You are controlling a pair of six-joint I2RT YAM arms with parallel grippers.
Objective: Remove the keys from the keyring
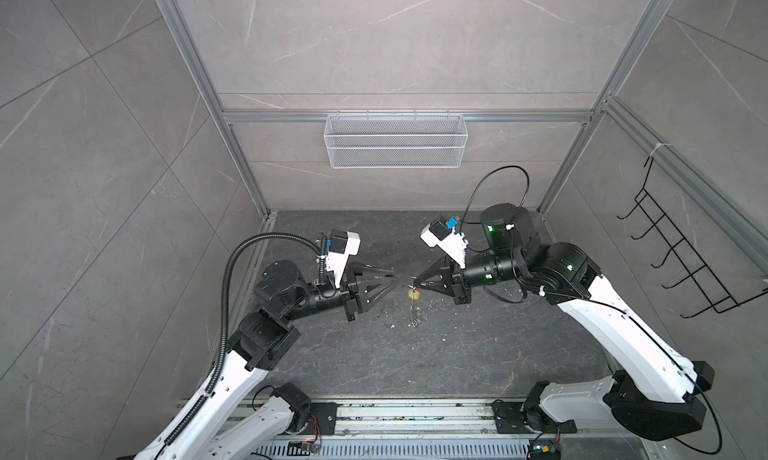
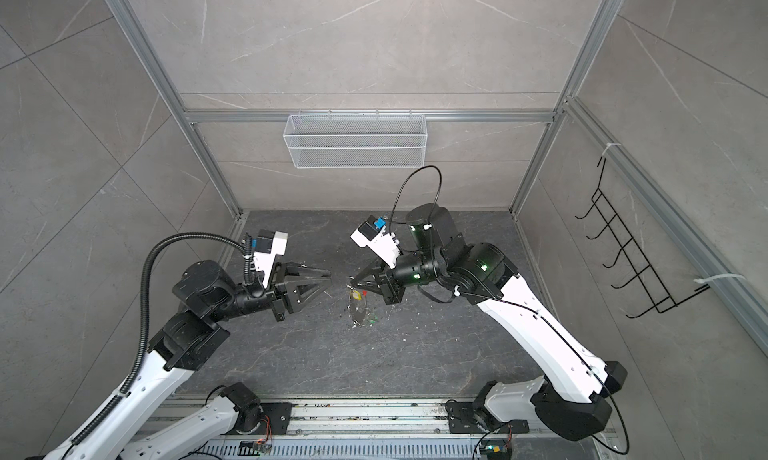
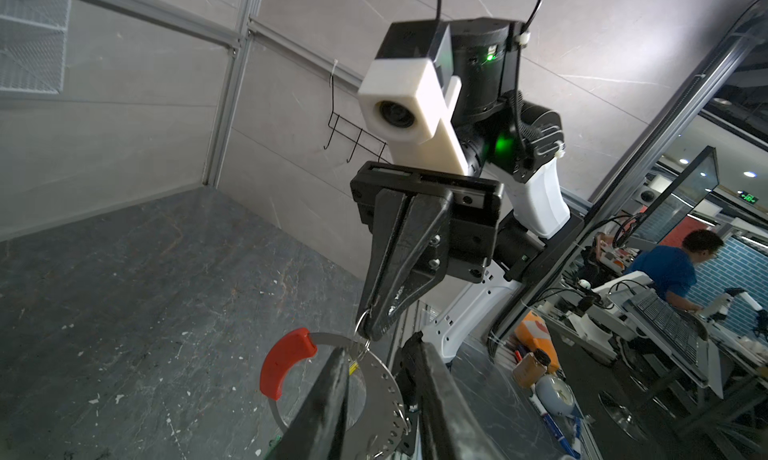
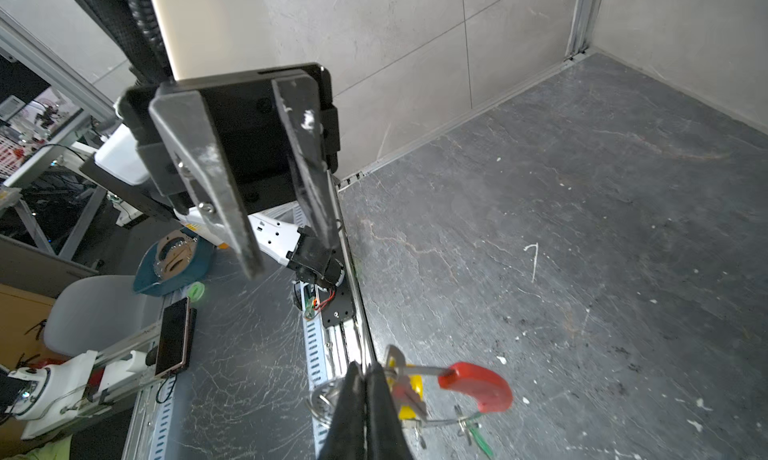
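The keyring point(image 3: 382, 379), a thin metal hoop with a red sleeve point(image 3: 284, 364), hangs above the floor in mid-scene. My right gripper point(image 3: 370, 333) is shut on the hoop's top, beside a small silver ring. In the right wrist view the shut tips of the right gripper point(image 4: 365, 368) sit next to the red sleeve point(image 4: 478, 385). The keys dangle below, one with a yellow tag point(image 1: 413, 294), one with a green tag point(image 1: 422, 321). My left gripper point(image 1: 394, 278) stands open just left of the keyring, not touching it and holding nothing.
A white mesh basket point(image 1: 395, 140) hangs on the back wall. A black wire hook rack point(image 1: 685, 250) is fixed to the right wall. The dark stone floor point(image 1: 457, 354) carries small white specks. Aluminium frame posts stand at the back corners.
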